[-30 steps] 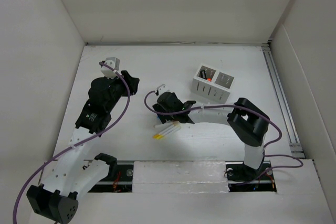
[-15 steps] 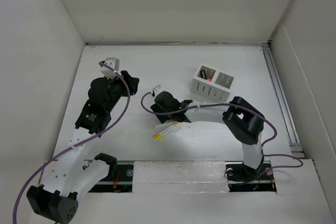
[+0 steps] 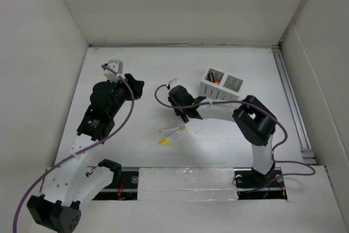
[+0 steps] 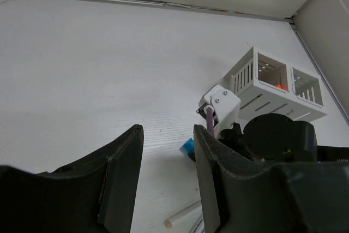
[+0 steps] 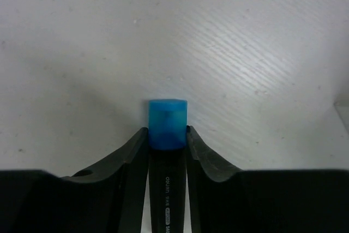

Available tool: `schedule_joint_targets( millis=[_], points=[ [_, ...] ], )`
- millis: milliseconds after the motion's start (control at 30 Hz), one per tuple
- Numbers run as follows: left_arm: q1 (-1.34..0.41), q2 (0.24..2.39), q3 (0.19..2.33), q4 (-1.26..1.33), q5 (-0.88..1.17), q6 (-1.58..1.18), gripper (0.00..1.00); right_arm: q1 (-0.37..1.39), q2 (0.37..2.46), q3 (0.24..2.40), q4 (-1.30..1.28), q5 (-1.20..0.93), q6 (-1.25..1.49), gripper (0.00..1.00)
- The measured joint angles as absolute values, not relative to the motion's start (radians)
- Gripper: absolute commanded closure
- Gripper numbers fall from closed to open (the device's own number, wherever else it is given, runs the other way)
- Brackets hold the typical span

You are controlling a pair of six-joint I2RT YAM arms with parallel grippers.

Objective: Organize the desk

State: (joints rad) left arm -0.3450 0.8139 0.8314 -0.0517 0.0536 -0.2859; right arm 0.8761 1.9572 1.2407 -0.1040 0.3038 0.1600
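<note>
The right fingers [image 5: 131,178] are squeezed on a pen [image 5: 168,124] with a blue cap. One finger is on each side of its black body, just behind the cap. The pen looks light and hard. It is round and smooth, so it may slip or roll. I think the black body is the best place to hold it, because the cap could pop off.

Under the fingers is the surface [image 5: 245,53]. It is big, flat, white and stiff. It looks much too heavy to move, so only the small things on it get picked up. I cannot tell if the pen touches it.

On the near side of the right fingers lie some thin sticks with yellow tips [image 3: 173,135]. They are close, but not touching.

The left fingers [image 4: 122,167] are a little apart, with nothing between them.

Past the right fingers, a bit to their right, sits a white box [image 3: 220,88] with two holes. One hole has something dark and something orange in it. I cannot tell what is in the other hole.
</note>
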Motion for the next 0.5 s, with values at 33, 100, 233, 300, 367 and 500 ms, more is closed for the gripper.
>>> schedule_joint_targets(
  millis=[33,100,233,300,367,500],
  points=[
    [-0.345,0.814,0.831,-0.051,0.053,-0.286,0.62,0.867,1.957,1.24,-0.099,0.314,0.165,0.74],
    [-0.345,0.814,0.831,-0.051,0.053,-0.286,0.62,0.854,1.957,1.238,-0.088,0.339,0.178,0.78],
    [-0.345,0.814,0.831,-0.051,0.059,-0.286,0.62,0.84,1.943,1.208,-0.05,0.395,0.21,0.88],
    [-0.345,0.814,0.831,-0.051,0.06,-0.286,0.62,0.834,1.925,1.194,-0.038,0.418,0.231,0.89],
    [-0.345,0.816,0.831,-0.051,0.06,-0.286,0.63,0.822,1.892,1.179,-0.024,0.434,0.25,0.91],
    [-0.345,0.818,0.831,-0.051,0.066,-0.286,0.63,0.773,1.773,1.14,0.026,0.441,0.295,0.92]
  ],
)
